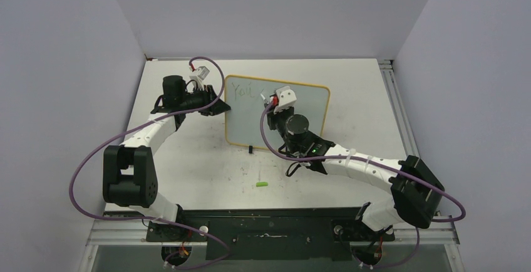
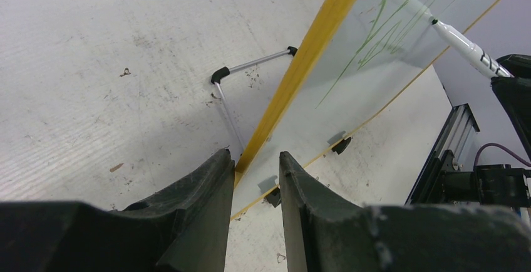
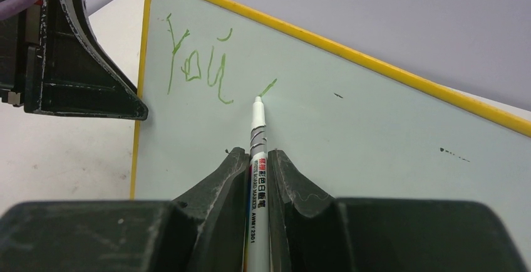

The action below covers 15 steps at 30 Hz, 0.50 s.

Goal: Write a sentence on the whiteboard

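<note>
"While the whiteboard (image 1: 310,106) stands propped, where is it located?" the operator asks.

"At the middle of the table (image 1: 188,172), toward its far side, between the two arms," the technician answers. "It leans back on a wire stand (image 2: 250,65) and rests on black clip feet (image 2: 341,145) along its lower edge. The frame is yellow-orange."

"What does the sentence (image 3: 197,65) read at present?"

"One green word, 'You', at the upper left of the board face. A short green stroke lies just to its right."

"State of the right gripper (image 3: 257,154)?"

"Clenched on the marker (image 3: 257,118). The white barrel, printed in black, runs out between the two fingers. Its tip touches the board at the lower end of that short stroke."

"State of the left gripper (image 2: 253,162)?"

"Closed on the whiteboard's left edge. The frame runs between its fingers (image 2: 200,209), one finger behind the board and the other on the writing face. The jaws stand narrowly apart, with the edge between them."

"Any other item on the table?"

"A small green piece (image 1: 262,185) lies on the near part of the table, in front of the board and well apart from it. It is too small to identify for certain."
</note>
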Tool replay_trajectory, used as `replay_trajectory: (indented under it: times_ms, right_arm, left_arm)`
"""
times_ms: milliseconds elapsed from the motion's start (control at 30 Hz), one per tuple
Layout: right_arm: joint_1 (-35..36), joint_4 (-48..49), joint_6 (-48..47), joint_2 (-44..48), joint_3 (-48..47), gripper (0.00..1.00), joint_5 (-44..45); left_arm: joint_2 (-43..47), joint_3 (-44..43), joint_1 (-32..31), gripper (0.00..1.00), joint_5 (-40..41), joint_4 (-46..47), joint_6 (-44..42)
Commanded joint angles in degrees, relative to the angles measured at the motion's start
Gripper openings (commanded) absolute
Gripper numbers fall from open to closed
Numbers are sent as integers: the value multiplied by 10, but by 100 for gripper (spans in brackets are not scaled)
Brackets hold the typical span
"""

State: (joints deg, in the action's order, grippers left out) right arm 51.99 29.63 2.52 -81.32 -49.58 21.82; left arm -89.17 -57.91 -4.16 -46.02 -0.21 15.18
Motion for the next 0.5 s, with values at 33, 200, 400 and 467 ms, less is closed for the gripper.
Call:
replay_trajectory:
  times_ms: [33, 200, 400, 467]
  right_arm:
    - [8, -10, 7, 6, 14, 5, 22]
    - [10, -12, 6, 14, 20, 5, 31]
    - [10, -13, 3, 25, 28, 5, 45]
    - [11, -13, 2, 29, 30, 5, 50]
  left_arm:
    - [3, -19, -7, 31, -16, 3, -7]
    - [2, -19, -7, 30, -16, 3, -7]
    - [2, -19, -7, 30, -15, 3, -7]
    - [3, -19, -7, 31, -15, 3, -7]
